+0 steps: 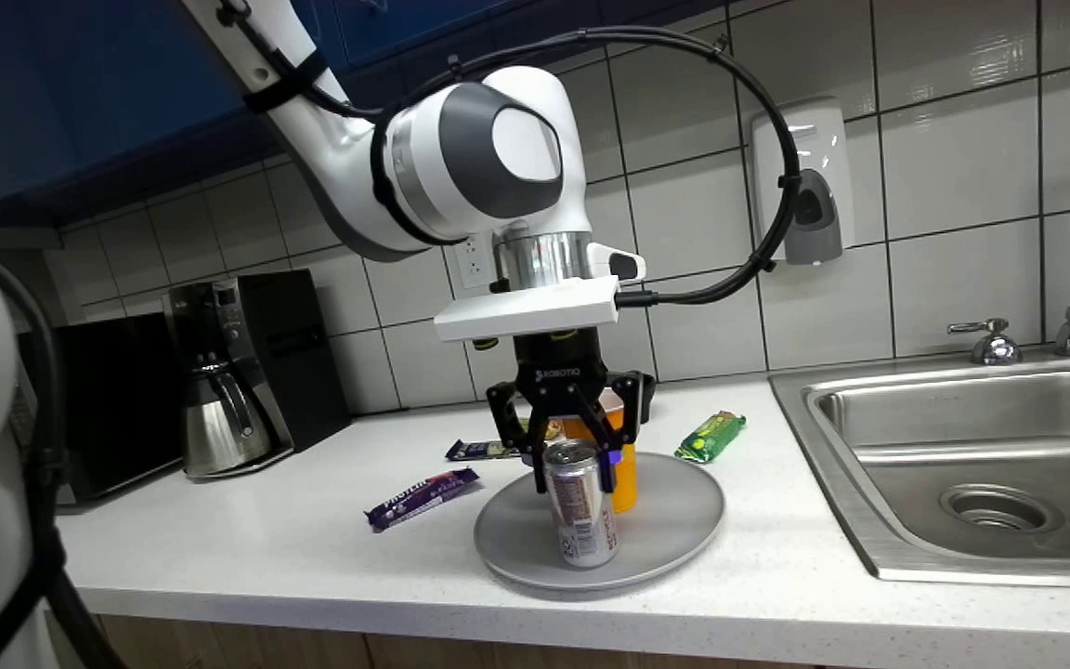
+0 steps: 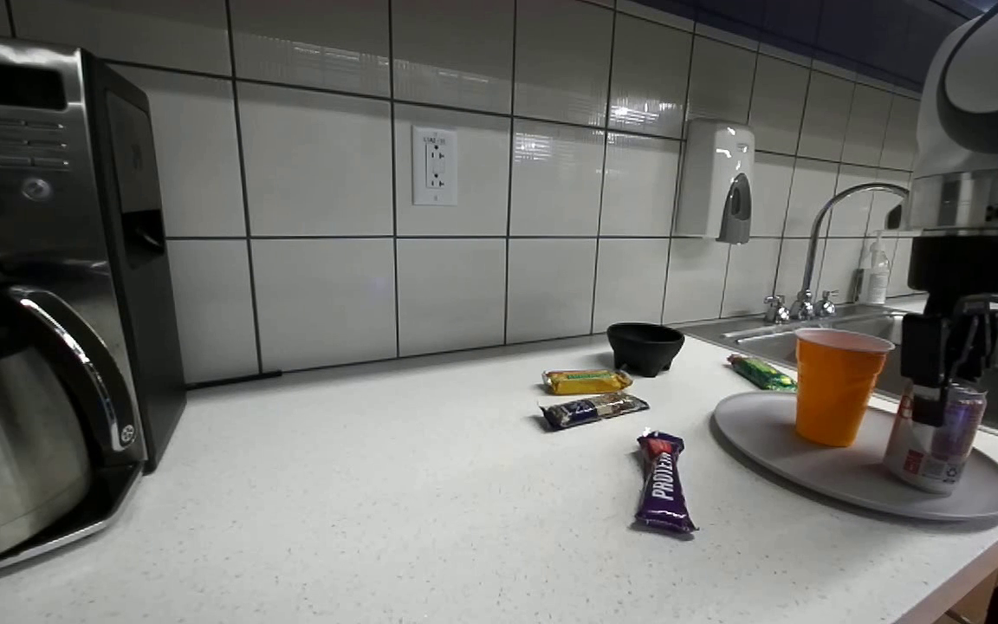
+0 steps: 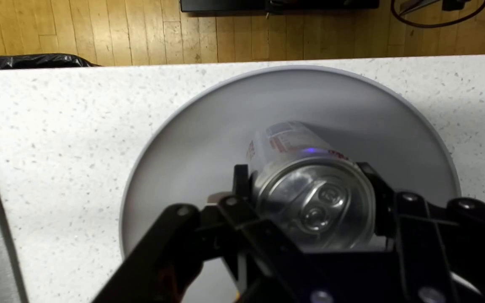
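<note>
And here the gripper (image 1: 574, 478) grasps the can (image 1: 583, 511) high, jaws snug on opposite sides, presumably to lift it off the plate (image 1: 679, 520) near the cup (image 2: 837, 390).

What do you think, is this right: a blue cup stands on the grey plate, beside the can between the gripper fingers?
The colour is wrong: the cup is orange, as both exterior views show. It does stand on the grey plate, beside the can between the gripper fingers.
</note>
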Tool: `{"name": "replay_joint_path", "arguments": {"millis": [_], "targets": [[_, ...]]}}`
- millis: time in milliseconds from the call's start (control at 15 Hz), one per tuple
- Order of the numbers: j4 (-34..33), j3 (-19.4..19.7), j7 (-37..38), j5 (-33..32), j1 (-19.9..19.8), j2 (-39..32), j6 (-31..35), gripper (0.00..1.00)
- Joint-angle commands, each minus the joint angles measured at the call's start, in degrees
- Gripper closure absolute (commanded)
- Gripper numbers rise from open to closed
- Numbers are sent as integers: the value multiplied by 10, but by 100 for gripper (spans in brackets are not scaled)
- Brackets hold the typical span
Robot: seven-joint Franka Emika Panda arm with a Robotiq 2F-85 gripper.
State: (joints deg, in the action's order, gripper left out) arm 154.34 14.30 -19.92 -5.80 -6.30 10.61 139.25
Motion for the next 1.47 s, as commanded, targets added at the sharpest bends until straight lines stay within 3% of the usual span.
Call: {"name": "replay_joint_path", "arguments": {"millis": [0,733,1400], "targets": [[-3,-9,-18,8,-6,8,-5,62],[-21,-4,-10,10,-13,69,-33,62],[-52,32,-16,0,-57,64,-33,62]]}}
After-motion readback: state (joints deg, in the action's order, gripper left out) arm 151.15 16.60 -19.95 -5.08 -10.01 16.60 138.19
